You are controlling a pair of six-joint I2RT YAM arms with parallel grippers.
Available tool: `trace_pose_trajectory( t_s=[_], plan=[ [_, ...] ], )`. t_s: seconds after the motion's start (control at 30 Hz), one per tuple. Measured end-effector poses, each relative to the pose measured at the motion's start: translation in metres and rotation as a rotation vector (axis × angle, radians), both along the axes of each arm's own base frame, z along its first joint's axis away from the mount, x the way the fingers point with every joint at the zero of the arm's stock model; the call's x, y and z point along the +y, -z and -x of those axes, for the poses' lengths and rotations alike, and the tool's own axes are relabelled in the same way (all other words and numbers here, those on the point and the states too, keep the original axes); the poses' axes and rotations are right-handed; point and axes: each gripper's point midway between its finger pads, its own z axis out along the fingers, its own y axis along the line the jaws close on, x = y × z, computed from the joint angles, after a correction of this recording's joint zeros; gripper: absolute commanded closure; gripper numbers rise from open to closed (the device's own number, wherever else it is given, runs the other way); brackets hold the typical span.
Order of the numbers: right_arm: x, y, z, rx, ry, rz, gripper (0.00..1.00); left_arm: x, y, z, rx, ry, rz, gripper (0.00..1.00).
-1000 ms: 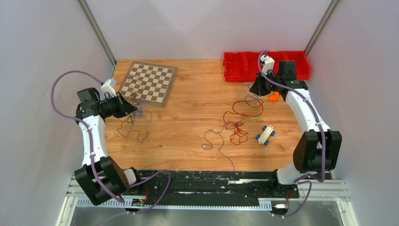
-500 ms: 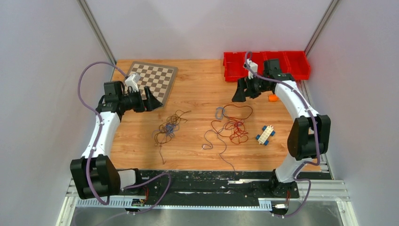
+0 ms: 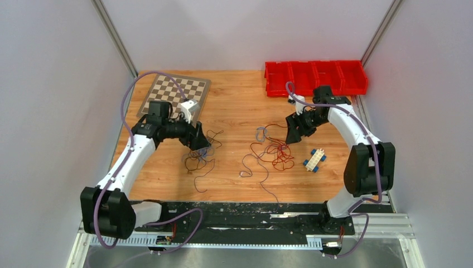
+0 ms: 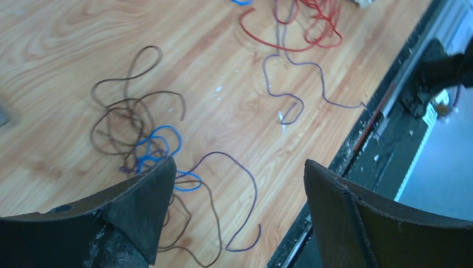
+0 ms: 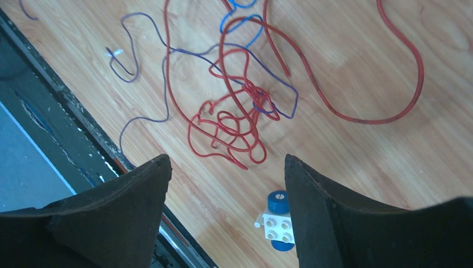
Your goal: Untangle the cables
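The cables lie in two loose heaps on the wooden table. The left heap is brown, blue and purple wire. My left gripper hovers just above it, open, with nothing between the jaws. The right heap is mostly a red tangle crossed by a thin purple wire, with a bit of blue at its far side. My right gripper hangs open over that heap's right edge, empty.
A white and blue toy brick car sits right of the red tangle, under my right finger. Red bins stand at the back right, a chessboard at the back left. The table's near edge is a black rail.
The left arm swung in from the table's side toward the middle, and the right gripper moved mainly toward the table's near edge. Both grippers went from shut to open, and the wires they pulled now lie loose on the table.
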Motion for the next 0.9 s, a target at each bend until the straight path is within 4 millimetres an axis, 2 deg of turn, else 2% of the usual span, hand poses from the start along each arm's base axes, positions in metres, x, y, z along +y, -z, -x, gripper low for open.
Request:
trace_pose_trajectory(
  t_s=[0.17, 0.3, 0.37, 0.5, 0.63, 0.8, 0.87, 0.9],
  plan=[
    [-0.004, 0.024, -0.013, 0.063, 0.021, 0.035, 0.29, -0.028, 0.007, 0.012, 0.0, 0.113, -0.004, 0.09],
    [0.006, 0.028, -0.023, 0.072, 0.002, 0.019, 0.33, -0.042, 0.018, 0.008, 0.029, 0.141, 0.003, 0.1],
    [0.018, 0.027, -0.03, 0.064, -0.013, 0.004, 0.35, -0.046, 0.025, 0.004, 0.06, 0.136, 0.011, 0.11],
    [0.054, 0.022, -0.053, 0.01, -0.065, -0.023, 0.4, -0.053, 0.038, -0.008, 0.144, 0.111, 0.03, 0.13],
    [0.087, 0.027, -0.07, -0.048, -0.124, -0.019, 0.39, -0.057, 0.039, -0.015, 0.171, 0.09, 0.05, 0.13],
    [0.117, 0.057, -0.086, -0.06, -0.181, 0.032, 0.34, -0.06, 0.034, -0.021, 0.172, 0.076, 0.069, 0.13],
    [0.121, 0.075, -0.089, -0.048, -0.192, 0.063, 0.37, -0.06, 0.033, -0.021, 0.178, 0.072, 0.071, 0.13],
    [0.121, 0.082, -0.089, -0.043, -0.196, 0.076, 0.43, -0.06, 0.034, -0.02, 0.18, 0.071, 0.071, 0.13]
  ],
)
